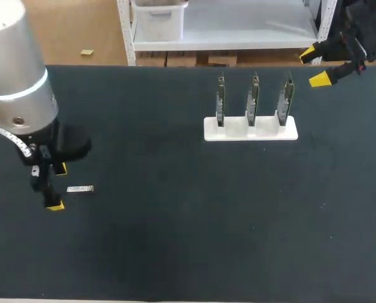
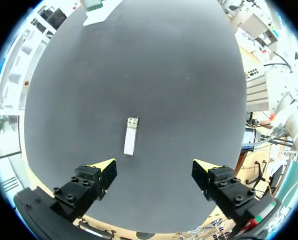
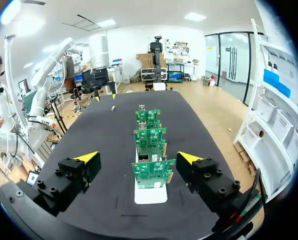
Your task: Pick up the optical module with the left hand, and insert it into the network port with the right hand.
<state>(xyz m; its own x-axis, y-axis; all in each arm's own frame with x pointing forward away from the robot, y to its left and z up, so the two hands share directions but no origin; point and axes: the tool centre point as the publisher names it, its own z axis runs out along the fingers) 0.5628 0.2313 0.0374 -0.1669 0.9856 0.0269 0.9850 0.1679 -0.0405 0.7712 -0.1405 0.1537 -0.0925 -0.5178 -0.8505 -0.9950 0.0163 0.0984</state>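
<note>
Silver optical module (image 2: 131, 136) ahead of released left tool (image 2: 154, 169), right tool (image 3: 138, 158) released before circuit boards (image 3: 150, 172), right arm (image 1: 363, 22) cropped

I'm seeing a silvery optical module (image 1: 80, 189) on the black tabletop (image 1: 175, 246). The boards (image 1: 253, 98) are showing green, their holder (image 1: 251, 130) white, the left pincer (image 1: 57, 187) and right pincer (image 1: 313, 67) yellow-tipped.

Robotics lab. Black matte table (image 1: 175, 240) bears a white plastic rack (image 1: 251, 131) of three upright green circuit boards (image 1: 253, 98); a silver cylindrical robot arm (image 1: 14, 76) stands over it.
</note>
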